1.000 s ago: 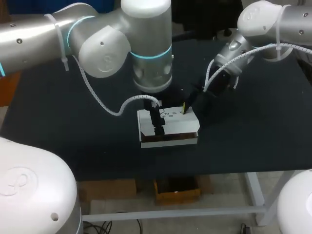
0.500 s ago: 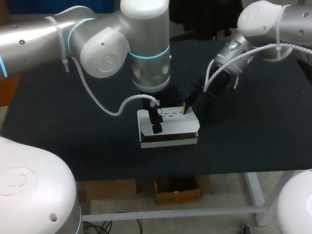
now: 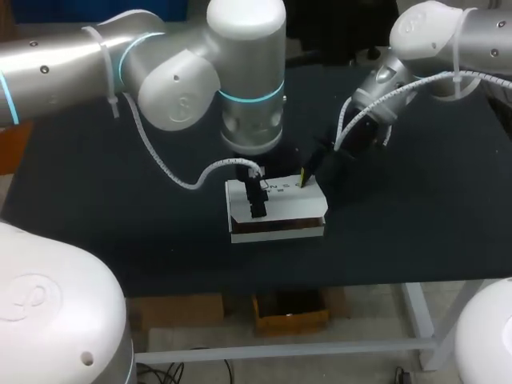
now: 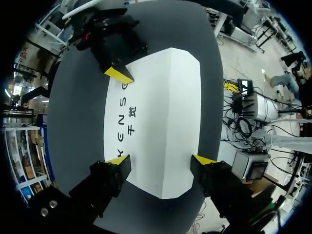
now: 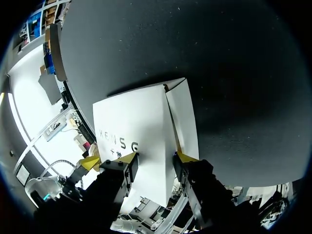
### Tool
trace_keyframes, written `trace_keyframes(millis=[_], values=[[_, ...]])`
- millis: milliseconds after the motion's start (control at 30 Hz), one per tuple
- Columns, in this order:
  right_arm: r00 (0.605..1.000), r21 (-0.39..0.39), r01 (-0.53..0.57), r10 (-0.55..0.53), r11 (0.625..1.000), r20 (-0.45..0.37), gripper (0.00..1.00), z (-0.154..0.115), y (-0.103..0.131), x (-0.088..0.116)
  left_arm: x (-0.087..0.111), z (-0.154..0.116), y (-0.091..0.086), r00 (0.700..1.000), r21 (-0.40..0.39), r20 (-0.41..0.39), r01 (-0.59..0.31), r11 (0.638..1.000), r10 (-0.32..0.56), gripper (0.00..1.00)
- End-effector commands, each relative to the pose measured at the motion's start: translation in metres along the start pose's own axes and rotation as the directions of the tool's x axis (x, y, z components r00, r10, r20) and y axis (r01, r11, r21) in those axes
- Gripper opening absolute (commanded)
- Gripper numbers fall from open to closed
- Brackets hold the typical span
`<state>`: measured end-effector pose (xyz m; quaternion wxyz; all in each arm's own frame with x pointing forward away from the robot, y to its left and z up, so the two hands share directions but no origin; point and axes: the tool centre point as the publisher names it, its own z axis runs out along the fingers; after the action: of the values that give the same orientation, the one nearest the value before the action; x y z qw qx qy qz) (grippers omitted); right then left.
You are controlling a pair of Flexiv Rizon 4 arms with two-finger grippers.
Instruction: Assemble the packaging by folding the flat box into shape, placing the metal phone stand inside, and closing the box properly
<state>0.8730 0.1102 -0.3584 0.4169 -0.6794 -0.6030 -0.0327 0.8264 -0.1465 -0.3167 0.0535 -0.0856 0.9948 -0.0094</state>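
Observation:
The white box [image 3: 276,212] lies folded into shape at the table's middle, lid down, dark print on its top [image 4: 127,114]. My left gripper [image 3: 257,200] hangs straight over the box's left part; in its wrist view its fingers stand apart over the lid [image 4: 161,160], open. My right gripper [image 3: 304,178] sits at the box's far right corner. In the right wrist view that gripper [image 5: 156,157] has the white box [image 5: 141,126] filling the gap, both fingers touching it. One of its yellow fingertips [image 4: 118,74] shows ahead of my left gripper. No phone stand is visible.
The box rests on a dark table [image 3: 120,208] with bare surface on all sides. The table's front edge [image 3: 320,282] runs a short way in front of the box.
My left gripper's fingers have drawn closer together above the lid, and the left arm's wrist shifted slightly right. The right arm and the box have stayed put.

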Motion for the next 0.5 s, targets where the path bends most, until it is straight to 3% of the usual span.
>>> trace_keyframes(millis=[33,333,500], values=[[1.0,0.008,0.001,-0.001,1.0,-0.001,0.45,0.0,0.0017,0.0002,-0.0035,0.0072,-0.0065,1.0,-0.012,0.001,0.001,1.0,-0.001,0.81],[1.0,0.008,0.001,-0.001,1.0,-0.001,0.45,0.0,0.0017,0.0002,-0.0086,0.0146,-0.007,1.0,-0.024,0.017,0.008,1.0,-0.007,0.75],[1.0,0.008,0.001,-0.001,1.0,-0.001,0.45,0.0,0.0017,0.0002,-0.0093,0.0165,-0.0063,0.999,-0.025,0.033,0.006,1.0,-0.005,0.77]])
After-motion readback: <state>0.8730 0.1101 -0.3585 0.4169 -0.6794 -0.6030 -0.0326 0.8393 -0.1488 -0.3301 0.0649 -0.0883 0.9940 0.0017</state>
